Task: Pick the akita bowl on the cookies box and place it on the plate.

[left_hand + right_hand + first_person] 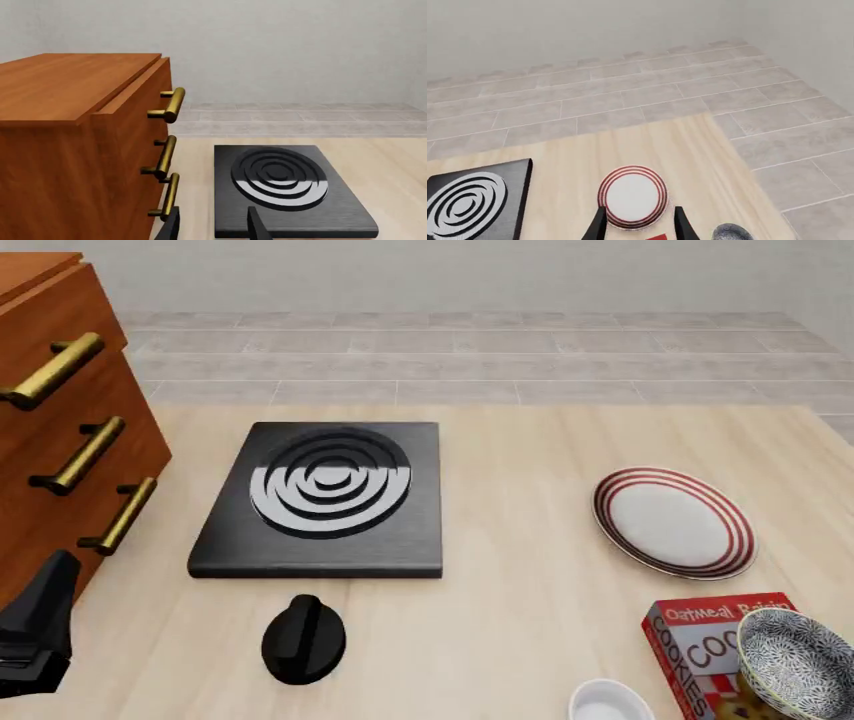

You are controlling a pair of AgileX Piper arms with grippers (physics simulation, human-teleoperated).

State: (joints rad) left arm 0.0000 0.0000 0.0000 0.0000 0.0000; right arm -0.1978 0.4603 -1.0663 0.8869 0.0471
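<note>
Inspector: Nearest the front camera, at the bottom right edge, sits the bowl (801, 663), speckled blue-grey. It rests on the right part of the box (701, 645), which lies flat on the table (534, 580). A plain white bowl (611, 704) stands on the table just beside the box's left edge, cut off by the frame.

Clerk: And the plate?

Inspector: The plate (675, 521) lies farther back on the table, apart from the box, nothing on it. In the right wrist view the plate (632, 196) shows just past the fingertips, with a sliver of the bowl (732, 232) and a red corner of the box (656, 237) at the frame's lower edge.

Clerk: State of the right gripper?

Inspector: Right gripper (639, 219): fingers parted, holding nothing, plate visible between them. It does not show in the front view.

Clerk: Left side?

Inspector: Left gripper (212, 225): fingers apart, nothing between them. In the front view only a dark part of the left arm (38, 625) shows at the lower left edge, beside the cabinet (60, 430). Its wrist camera looks along the cabinet's front, with three brass handles (167, 156), toward the stove (288, 192).

Clerk: Remaining items?

Inspector: The stove (327, 498), a black slab with ring-shaped burner, lies left of centre, well apart from the plate. A black knob (304, 639) sits on the table just in front of it.
</note>
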